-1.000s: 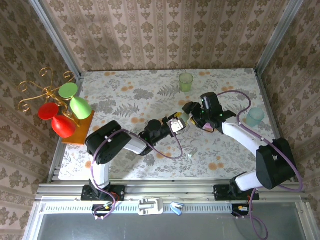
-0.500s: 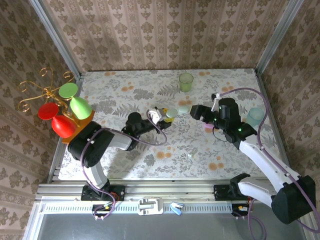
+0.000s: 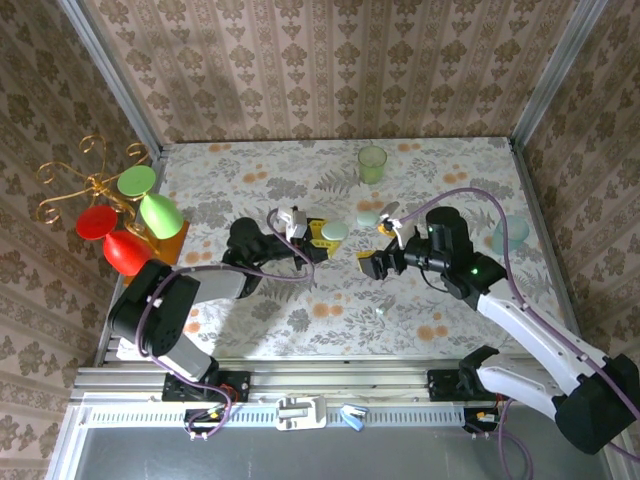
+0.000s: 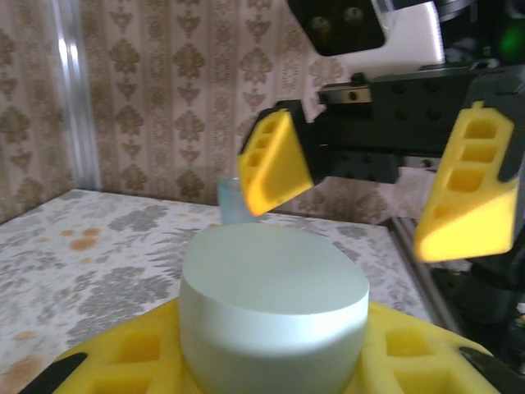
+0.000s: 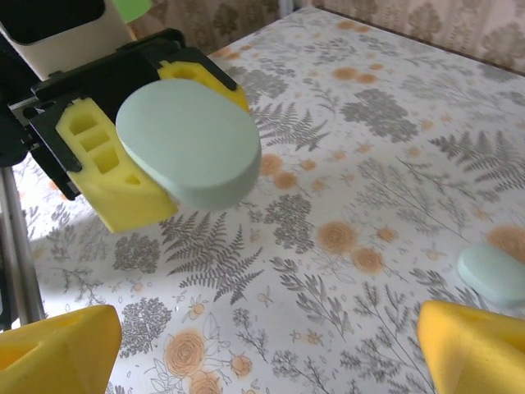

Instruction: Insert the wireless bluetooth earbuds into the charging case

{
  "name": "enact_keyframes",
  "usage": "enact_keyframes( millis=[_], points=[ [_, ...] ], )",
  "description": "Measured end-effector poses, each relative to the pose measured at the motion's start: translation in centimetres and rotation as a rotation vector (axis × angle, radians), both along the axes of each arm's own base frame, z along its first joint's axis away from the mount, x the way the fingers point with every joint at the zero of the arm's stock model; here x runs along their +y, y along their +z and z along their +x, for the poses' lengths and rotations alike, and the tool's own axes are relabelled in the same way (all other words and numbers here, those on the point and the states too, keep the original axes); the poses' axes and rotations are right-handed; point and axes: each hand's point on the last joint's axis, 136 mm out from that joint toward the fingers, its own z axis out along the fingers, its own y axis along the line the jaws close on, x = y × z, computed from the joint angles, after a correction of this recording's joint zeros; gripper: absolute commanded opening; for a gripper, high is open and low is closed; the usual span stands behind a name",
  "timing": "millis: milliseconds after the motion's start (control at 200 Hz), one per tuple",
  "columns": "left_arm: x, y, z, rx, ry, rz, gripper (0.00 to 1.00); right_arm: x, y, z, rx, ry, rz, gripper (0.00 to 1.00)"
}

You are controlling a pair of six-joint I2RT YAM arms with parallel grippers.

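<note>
L gripper (image 3: 316, 236) squeezes the mint case (image 3: 334, 229) btw its yellow fingers. R gripper (image 3: 376, 245) is wide open, nothing in it, facing the case close by. 2nd mint pebble (image 3: 370, 215) lies on the flower cloth (image 3: 290, 330) near R gripper. Tiny pale speck (image 3: 383, 312) on cloth: a bud? Too small to tell.

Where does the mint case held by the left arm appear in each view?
Top external: the mint case is just right of centre, on the floral tablecloth side nearest the green cup.
Left wrist: mint case at bottom centre, large and close.
Right wrist: mint case at upper left.
Shared landmark: the yellow fingers gripping it.
</note>
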Motion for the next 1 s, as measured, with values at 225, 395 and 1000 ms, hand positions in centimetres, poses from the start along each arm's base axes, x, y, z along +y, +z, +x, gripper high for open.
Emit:
enact_keyframes(
  millis=[225, 395, 1000],
  points=[
    [0.1, 0.1, -1.1, 0.026, -0.061, 0.005, 0.30, 2.6, 0.3, 0.5, -0.033, 0.081, -0.005, 0.94],
    [0.1, 0.0, -1.6, 0.028, -0.094, 0.011, 0.29, 3.5, 1.1, 1.2, -0.050, 0.092, 0.006, 0.94],
    [0.3, -0.1, -1.7, 0.042, -0.100, 0.015, 0.29, 3.4, 1.3, 1.9, -0.032, 0.047, 0.024, 0.87]
  ],
)
